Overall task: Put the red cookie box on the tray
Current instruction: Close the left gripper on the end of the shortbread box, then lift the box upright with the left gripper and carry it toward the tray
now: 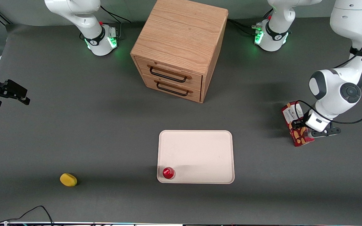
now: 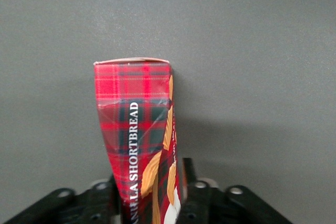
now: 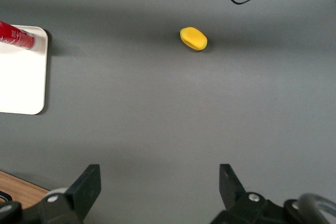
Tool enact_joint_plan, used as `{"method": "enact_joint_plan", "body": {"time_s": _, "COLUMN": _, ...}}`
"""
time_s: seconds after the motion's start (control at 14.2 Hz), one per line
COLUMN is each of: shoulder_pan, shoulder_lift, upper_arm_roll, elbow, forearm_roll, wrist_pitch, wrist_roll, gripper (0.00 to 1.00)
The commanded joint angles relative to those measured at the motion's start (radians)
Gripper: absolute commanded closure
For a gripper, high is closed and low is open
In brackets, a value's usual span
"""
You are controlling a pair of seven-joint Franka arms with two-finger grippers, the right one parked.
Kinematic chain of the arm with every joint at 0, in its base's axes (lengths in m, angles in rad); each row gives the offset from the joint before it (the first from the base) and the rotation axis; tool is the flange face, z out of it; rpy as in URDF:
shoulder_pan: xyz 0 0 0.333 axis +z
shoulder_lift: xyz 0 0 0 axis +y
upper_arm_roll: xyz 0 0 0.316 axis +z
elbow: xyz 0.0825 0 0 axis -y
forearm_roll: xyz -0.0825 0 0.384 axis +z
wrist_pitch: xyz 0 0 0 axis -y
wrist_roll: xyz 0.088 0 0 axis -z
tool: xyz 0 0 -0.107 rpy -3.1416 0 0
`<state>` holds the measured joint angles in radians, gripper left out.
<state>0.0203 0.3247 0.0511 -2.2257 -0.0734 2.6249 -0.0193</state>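
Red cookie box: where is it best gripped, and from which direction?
Across its thin faces near the end, from above. The red cookie box stands on its narrow edge on the table, away from the tray, and the gripper already pinches it that way.

- Lighting's even and fairly bright from overhead; the dark grey counter (image 1: 74,131) shows no glare.
- Soft shadows: a blurry one below the wooden cabinet (image 1: 181,47), a faint streak across the tray (image 1: 196,147) beside the red cap (image 1: 168,173).
- Green LED glow on both arm bases, top of the front view.
- Wrist view: the red cookie box (image 2: 139,129) is sharp, while the gripper (image 2: 152,203) and its fingers (image 2: 102,200) go dark and soft.
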Motion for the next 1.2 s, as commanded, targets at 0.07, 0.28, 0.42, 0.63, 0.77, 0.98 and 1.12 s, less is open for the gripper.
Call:
{"method": "enact_joint_plan", "body": {"time_s": 0.07, "shoulder_pan": 0.006, "shoulder_lift": -0.016, "upper_arm_roll": -0.007, "elbow": 0.003, "forearm_roll": -0.023, "wrist_pitch": -0.008, "wrist_roll": 0.033, "gripper": 1.0}}
{"method": "enact_joint_plan", "body": {"time_s": 0.28, "shoulder_pan": -0.003, "shoulder_lift": -0.106, "upper_arm_roll": -0.008, "elbow": 0.059, "forearm_roll": -0.025, "wrist_pitch": -0.202, "wrist_roll": 0.027, "gripper": 1.0}}
{"method": "enact_joint_plan", "body": {"time_s": 0.42, "shoulder_pan": -0.013, "shoulder_lift": -0.211, "upper_arm_roll": -0.011, "elbow": 0.148, "forearm_roll": -0.023, "wrist_pitch": -0.454, "wrist_roll": 0.009, "gripper": 1.0}}
{"method": "enact_joint_plan", "body": {"time_s": 0.63, "shoulder_pan": -0.022, "shoulder_lift": -0.289, "upper_arm_roll": -0.011, "elbow": 0.346, "forearm_roll": -0.009, "wrist_pitch": -0.786, "wrist_roll": -0.001, "gripper": 1.0}}
{"method": "enact_joint_plan", "body": {"time_s": 0.77, "shoulder_pan": -0.022, "shoulder_lift": -0.291, "upper_arm_roll": -0.011, "elbow": 0.507, "forearm_roll": -0.008, "wrist_pitch": -0.975, "wrist_roll": -0.001, "gripper": 1.0}}
{"method": "enact_joint_plan", "body": {"time_s": 0.98, "shoulder_pan": -0.025, "shoulder_lift": -0.286, "upper_arm_roll": -0.031, "elbow": 0.615, "forearm_roll": -0.006, "wrist_pitch": -1.068, "wrist_roll": -0.016, "gripper": 1.0}}
{"method": "enact_joint_plan", "body": {"time_s": 1.12, "shoulder_pan": -0.026, "shoulder_lift": -0.279, "upper_arm_roll": -0.066, "elbow": 0.626, "forearm_roll": -0.008, "wrist_pitch": -1.06, "wrist_roll": -0.071, "gripper": 1.0}}
